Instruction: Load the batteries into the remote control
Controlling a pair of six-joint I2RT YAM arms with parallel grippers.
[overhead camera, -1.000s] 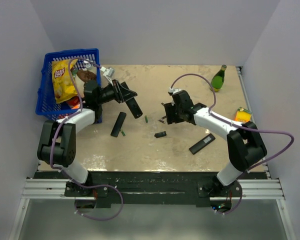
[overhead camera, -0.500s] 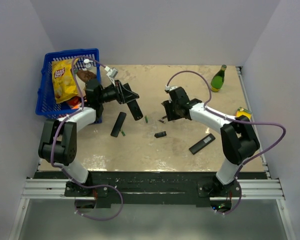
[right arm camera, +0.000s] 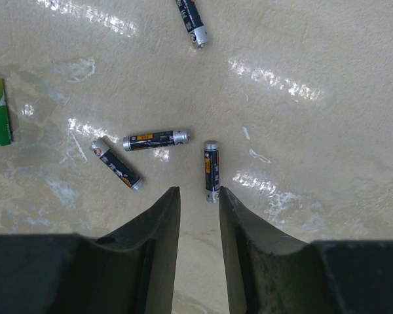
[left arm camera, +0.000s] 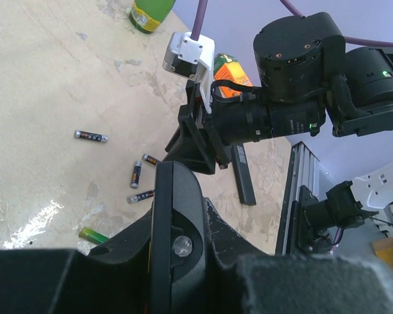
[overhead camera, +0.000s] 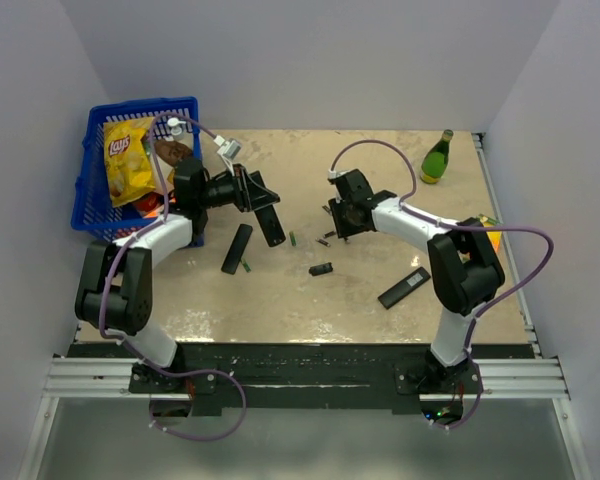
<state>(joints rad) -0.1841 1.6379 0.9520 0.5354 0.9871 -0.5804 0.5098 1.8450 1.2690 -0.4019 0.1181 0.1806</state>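
Top external: left tool (overhead camera: 259, 200) grips remote control (overhead camera: 273, 228).

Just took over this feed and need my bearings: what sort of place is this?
Most likely a robotics lab test cell, not a home. Plain white walls box in one table, an aluminium rail runs along its near edge, and the blue basket and green bottle look like staged props.
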